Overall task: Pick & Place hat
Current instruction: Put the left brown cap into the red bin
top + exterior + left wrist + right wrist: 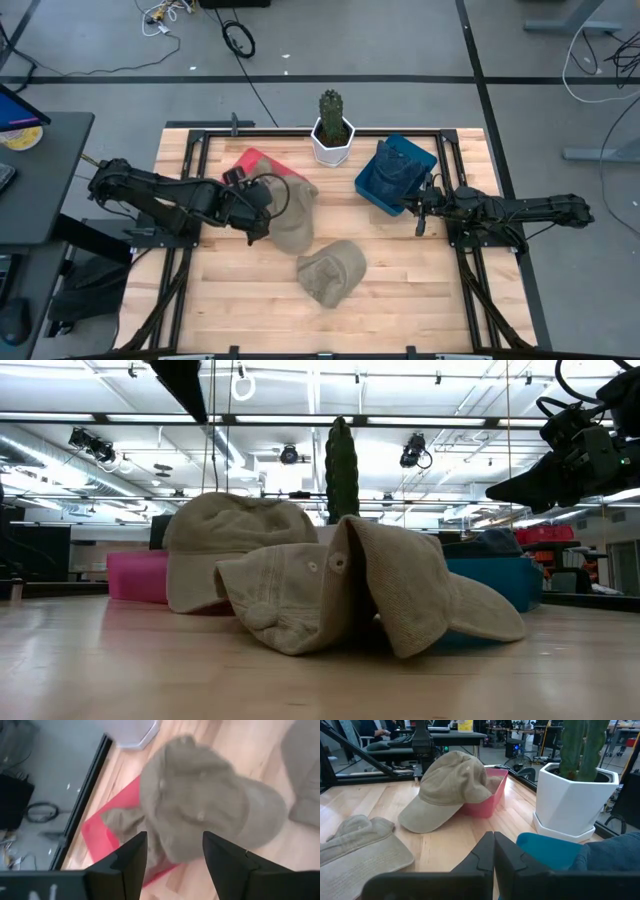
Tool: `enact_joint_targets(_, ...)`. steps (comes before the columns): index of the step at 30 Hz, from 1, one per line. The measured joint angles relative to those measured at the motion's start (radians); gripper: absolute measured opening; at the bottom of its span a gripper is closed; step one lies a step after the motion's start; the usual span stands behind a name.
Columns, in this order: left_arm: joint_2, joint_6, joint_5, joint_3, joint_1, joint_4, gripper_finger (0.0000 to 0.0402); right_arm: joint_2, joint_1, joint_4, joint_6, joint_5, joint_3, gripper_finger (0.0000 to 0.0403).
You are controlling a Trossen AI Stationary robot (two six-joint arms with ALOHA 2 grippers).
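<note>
Note that the left gripper (262,212) hovers with jaws apart directly over the tan hat (290,212), which rests half in the pink bin (250,163) near the table's far edge. The right gripper (420,212), jaws together, waits by the blue bin (372,186).

A crumpled tan cap (370,595) lies in the foreground on the wooden tabletop (120,670). Behind it, a second tan cap (235,545) sits upright against a pink bin (135,575), and a tall green cactus (341,468) rises behind them. A blue bin (495,575) shows at the right, with a dark end effector (560,470) hanging above it.
</note>
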Motion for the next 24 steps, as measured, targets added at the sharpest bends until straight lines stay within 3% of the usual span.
enact_joint_targets(5, 0.0, 0.204, 0.112, 0.0, 0.047, 0.118, 0.0191, 0.0, 0.0, 0.0, 0.0, 0.0, 0.0, 0.0009)
enact_joint_targets(8, 0.0, 0.312, 0.126, 0.0, 0.074, 0.124, 0.0194, 0.0, 0.0, 0.0, 0.0, 0.0, 0.0, 0.0009)
enact_joint_targets(15, 0.01, 0.421, 0.178, 0.0, 0.206, 0.147, 0.0205, 0.0, 0.0, 0.0, 0.0, 0.0, 0.0, 0.0009)
enact_joint_targets(24, 0.037, 0.574, 0.425, 0.0, 0.381, 0.208, 0.0227, 0.0, 0.0, 0.002, 0.0, 0.0, 0.0, 0.0009)
